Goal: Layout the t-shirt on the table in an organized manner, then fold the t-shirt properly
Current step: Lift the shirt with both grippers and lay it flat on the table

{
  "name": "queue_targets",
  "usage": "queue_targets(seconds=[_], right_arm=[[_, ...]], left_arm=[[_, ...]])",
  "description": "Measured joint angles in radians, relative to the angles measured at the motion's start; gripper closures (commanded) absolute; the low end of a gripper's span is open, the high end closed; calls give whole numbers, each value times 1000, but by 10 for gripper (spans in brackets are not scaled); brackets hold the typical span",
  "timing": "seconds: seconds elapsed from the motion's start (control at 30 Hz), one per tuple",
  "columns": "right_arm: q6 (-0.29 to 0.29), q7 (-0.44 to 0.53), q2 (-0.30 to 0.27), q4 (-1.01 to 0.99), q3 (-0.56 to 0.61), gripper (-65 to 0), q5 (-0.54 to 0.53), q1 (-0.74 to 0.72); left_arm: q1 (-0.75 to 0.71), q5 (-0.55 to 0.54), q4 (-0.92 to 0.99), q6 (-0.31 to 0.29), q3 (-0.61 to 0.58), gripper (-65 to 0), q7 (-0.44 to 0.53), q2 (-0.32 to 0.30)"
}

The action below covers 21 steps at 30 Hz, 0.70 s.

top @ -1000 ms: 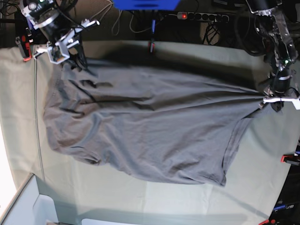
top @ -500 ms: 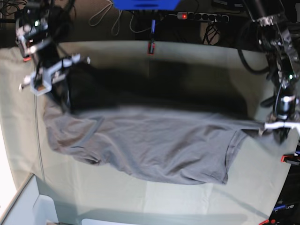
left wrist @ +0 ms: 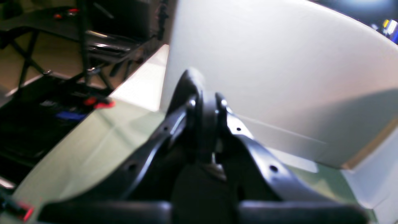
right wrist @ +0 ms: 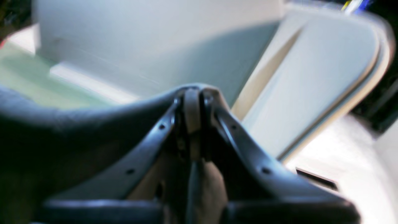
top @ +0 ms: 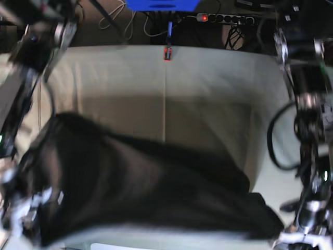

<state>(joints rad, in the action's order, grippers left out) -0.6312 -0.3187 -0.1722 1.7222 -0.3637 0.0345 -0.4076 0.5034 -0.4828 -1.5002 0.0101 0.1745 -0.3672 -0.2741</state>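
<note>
Both hands pinch the t-shirt (top: 145, 187) — left hand (left wrist: 206, 124), right hand (right wrist: 192, 115) — lifted above the surface (top: 208, 78).

The t-shirt (top: 140, 192) is soft matt cloth; the table (top: 208, 83) wears creased matt cloth, lower frame edge to top.

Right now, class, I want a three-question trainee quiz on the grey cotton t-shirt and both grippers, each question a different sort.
1. True or false: the left gripper stands open.
2. What does the right gripper pinch? A) grey cotton t-shirt B) red clamp C) nothing
3. Fill in: the t-shirt is bunched toward the ____ edge of the pale green cloth-covered table in the base view.

Key: 1 false; 2 A; 3 near (bottom).
</note>
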Motion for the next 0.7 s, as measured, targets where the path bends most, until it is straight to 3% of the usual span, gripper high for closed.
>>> queue_targets(seconds=[0.23, 0.43, 0.57, 0.7], right_arm=[[0, -14, -39, -171, 0, 0, 4, -254], [0, -10, -38, -248, 0, 0, 3, -411], [-1, -2, -30, -223, -11, 0, -2, -405], [-1, -11, -28, -116, -51, 0, -2, -229]], left_arm=[[302, -1, 225, 2, -89, 0, 23, -6], [363, 3, 302, 2, -106, 0, 9, -7], [381, 3, 291, 1, -100, 0, 27, -11], [310, 1, 245, 1, -96, 0, 22, -11]])
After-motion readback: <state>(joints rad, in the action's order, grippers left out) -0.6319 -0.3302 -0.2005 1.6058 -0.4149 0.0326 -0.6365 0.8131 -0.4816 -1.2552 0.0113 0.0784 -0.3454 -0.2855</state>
